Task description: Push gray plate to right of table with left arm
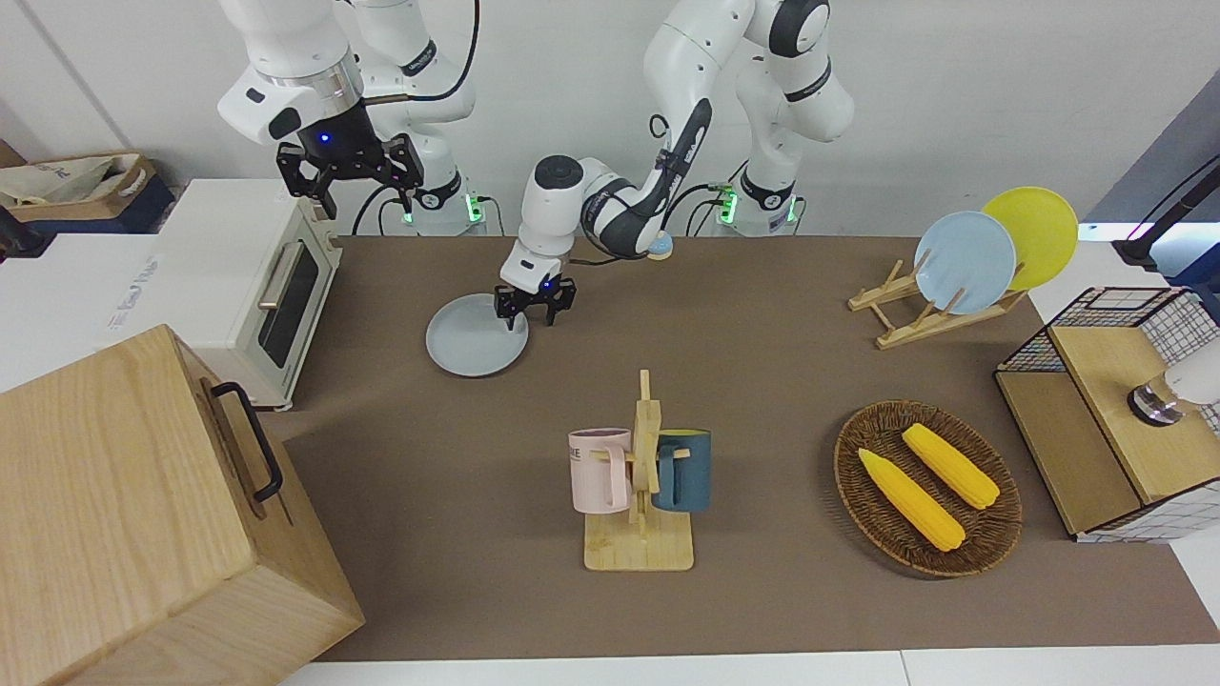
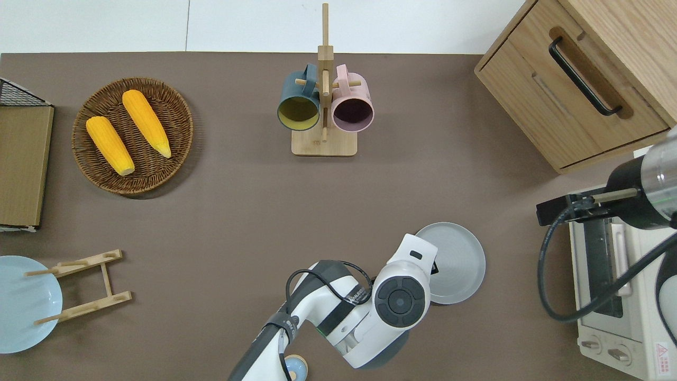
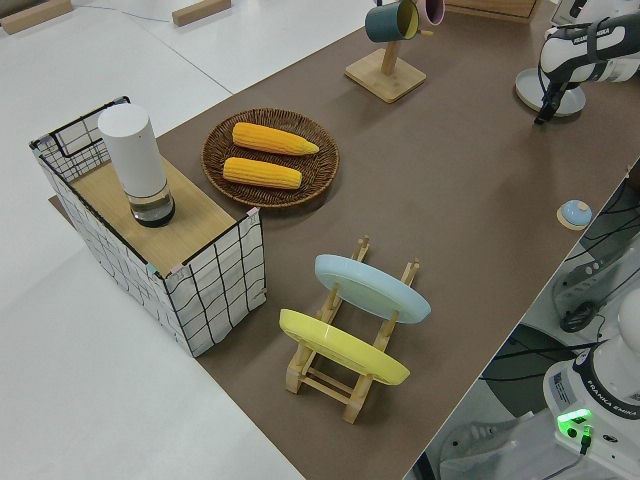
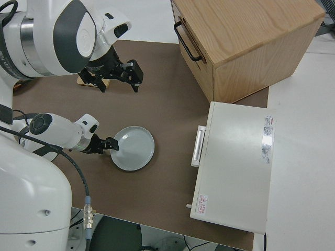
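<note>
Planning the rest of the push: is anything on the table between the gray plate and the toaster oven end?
Nothing visible: bare table lies between the gray plate and the toaster oven. The left gripper, open, is at the plate's edge.

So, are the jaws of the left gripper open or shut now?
Open. In the front view the left gripper shows two fingers spread apart, one over the gray plate rim, the other over the table beside it.

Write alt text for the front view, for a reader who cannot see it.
The left gripper, fingers open, is low at the edge of the gray plate, which lies flat on the table toward the right arm's end, near a white toaster oven. The right arm is parked.
</note>
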